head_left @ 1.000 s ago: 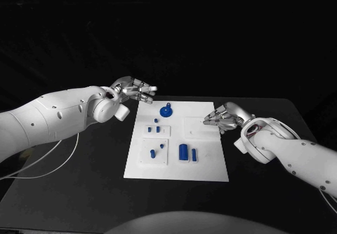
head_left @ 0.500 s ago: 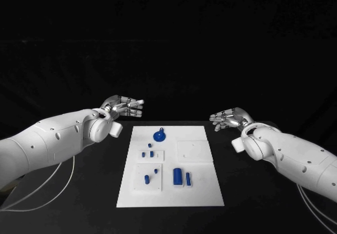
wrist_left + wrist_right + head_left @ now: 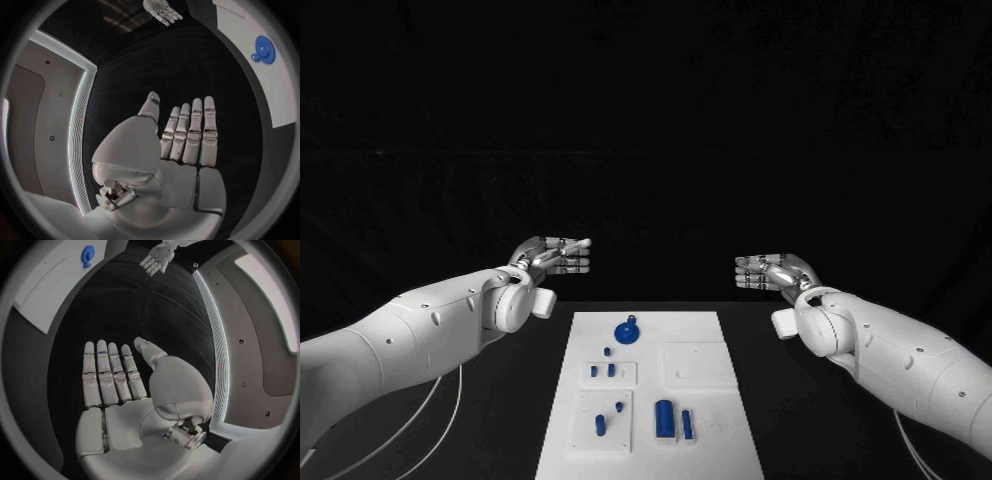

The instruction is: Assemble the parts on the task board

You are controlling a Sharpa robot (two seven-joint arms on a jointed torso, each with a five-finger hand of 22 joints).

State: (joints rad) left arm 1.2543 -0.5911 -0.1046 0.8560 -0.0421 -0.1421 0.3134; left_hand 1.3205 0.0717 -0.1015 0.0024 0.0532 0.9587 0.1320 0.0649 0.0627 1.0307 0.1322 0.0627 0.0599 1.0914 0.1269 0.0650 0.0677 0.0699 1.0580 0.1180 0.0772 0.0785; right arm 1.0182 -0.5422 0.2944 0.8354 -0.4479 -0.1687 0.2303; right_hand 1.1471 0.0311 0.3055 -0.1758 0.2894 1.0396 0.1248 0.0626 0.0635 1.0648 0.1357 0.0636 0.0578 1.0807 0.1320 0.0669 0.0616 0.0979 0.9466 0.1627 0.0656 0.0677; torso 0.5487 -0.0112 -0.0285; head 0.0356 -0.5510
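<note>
Currently, left hand (image 3: 554,255): mine, fingers straight, empty, raised beyond the bench (image 3: 502,420).
Right hand (image 3: 770,271): same, flat, empty.
Task board (image 3: 707,330): between arms, blue parts (image 3: 627,331) on it, nothing over it.

Left hand (image 3: 181,145) flat, fingers (image 3: 195,127) straight and side by side, thumb out, holding nothing. Black table (image 3: 162,65) under it. White task board (image 3: 259,75) off to side, round blue part (image 3: 265,49) on it. Right hand (image 3: 162,10) far across, fingers straight.
</note>
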